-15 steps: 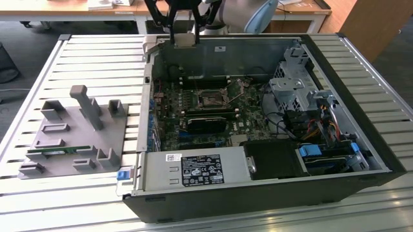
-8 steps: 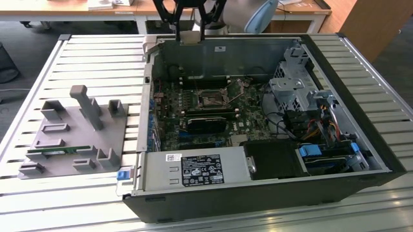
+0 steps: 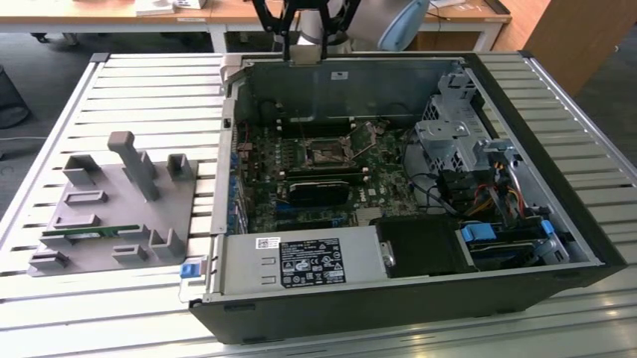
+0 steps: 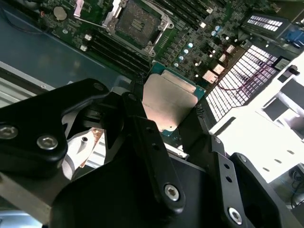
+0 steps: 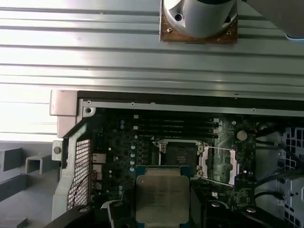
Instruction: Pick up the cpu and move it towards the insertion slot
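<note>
My gripper [image 4: 166, 111] is shut on the cpu [image 4: 168, 100], a flat square chip with a silver top and a thin green rim, clamped between the black fingers [image 4: 142, 123]. In the exterior view the gripper [image 3: 303, 33] hangs above the far wall of the open computer case, with the cpu [image 3: 303, 52] at its tip. The insertion slot [image 3: 326, 154], a square black socket in a silvery bracket, lies on the motherboard nearer the middle of the case. In the first wrist view the cpu [image 5: 162, 197] sits just short of the insertion slot [image 5: 180, 154]; the slot [image 4: 137, 21] appears uncovered.
The open case [image 3: 518, 246] lies on a slatted metal table [image 3: 149, 97]. Inside are a black block [image 3: 318, 190], a power supply [image 3: 298, 261], cables and a drive cage [image 3: 453, 138]. At the exterior view's left stands a grey fixture [image 3: 110, 216] with posts and a green memory stick [image 3: 85, 233].
</note>
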Controlling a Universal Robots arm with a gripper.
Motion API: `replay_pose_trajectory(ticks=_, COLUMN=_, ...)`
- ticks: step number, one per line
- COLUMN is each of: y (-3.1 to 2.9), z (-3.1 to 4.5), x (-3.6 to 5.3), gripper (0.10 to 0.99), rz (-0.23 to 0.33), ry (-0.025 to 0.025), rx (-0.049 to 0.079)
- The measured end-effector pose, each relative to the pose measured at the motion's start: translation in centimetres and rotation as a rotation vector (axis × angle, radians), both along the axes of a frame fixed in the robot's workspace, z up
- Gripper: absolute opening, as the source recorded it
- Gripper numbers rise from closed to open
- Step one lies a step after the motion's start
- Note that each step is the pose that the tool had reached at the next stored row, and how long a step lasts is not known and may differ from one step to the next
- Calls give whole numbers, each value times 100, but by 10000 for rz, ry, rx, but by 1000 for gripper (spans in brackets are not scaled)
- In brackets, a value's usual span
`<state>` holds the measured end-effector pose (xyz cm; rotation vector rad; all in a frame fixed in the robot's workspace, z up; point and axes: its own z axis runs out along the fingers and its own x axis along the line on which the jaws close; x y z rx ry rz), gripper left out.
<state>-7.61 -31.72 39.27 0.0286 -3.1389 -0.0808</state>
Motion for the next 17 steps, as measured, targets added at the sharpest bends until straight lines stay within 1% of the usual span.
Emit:
replay_pose_trajectory(ticks=3, y=19, z=-3, x=73, gripper=541, rz=-1, ry=-1, rx=1)
replay_pose_trajectory(ticks=8, y=25, z=-5, x=192, gripper=541, rz=-2, ry=0, rx=0)
replay_pose_trajectory(ticks=17, y=35, z=-8, x=444, gripper=541, rz=0, ry=0, rx=0)
